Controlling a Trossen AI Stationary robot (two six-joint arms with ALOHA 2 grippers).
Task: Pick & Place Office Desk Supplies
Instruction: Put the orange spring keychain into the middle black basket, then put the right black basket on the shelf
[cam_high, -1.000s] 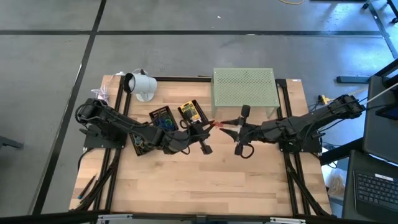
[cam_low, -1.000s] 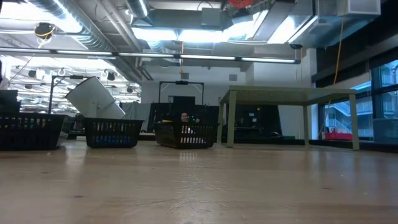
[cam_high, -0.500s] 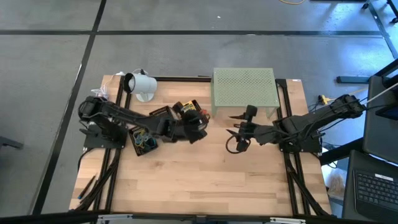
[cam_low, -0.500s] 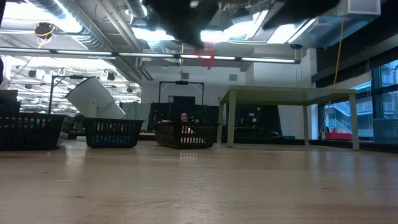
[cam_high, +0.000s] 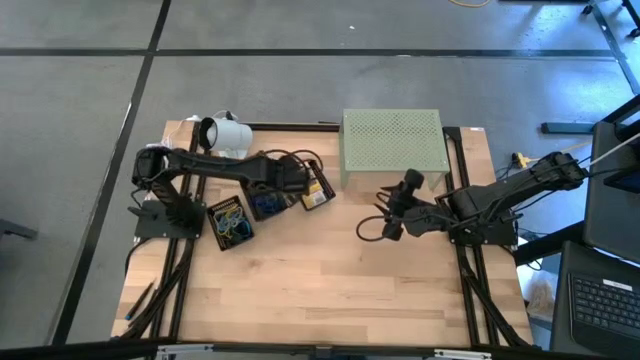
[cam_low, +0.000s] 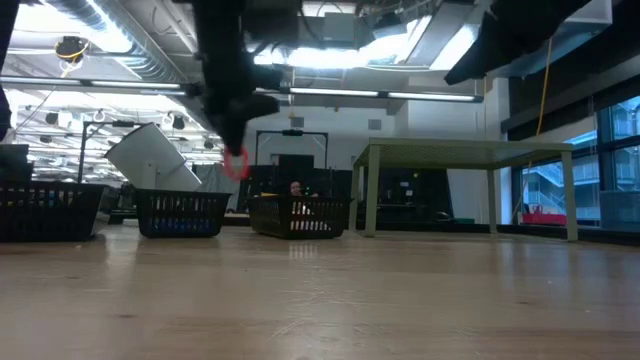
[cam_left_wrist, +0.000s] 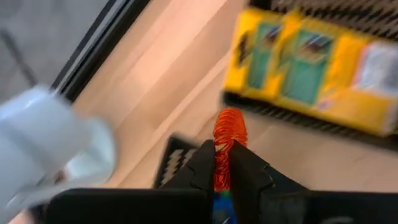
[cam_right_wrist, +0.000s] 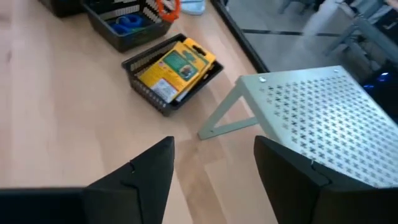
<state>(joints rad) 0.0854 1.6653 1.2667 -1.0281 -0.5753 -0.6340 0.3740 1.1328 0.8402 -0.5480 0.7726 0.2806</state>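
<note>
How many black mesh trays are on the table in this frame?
3, in a row left of the pale green stand: one with the yellow packet, a middle one with blue items, and the leftmost tray. The left arm may hide more.

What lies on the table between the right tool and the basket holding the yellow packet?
Only bare wooden table lies between the open right tool and the black basket with the yellow packet, as the right wrist view shows.
</note>
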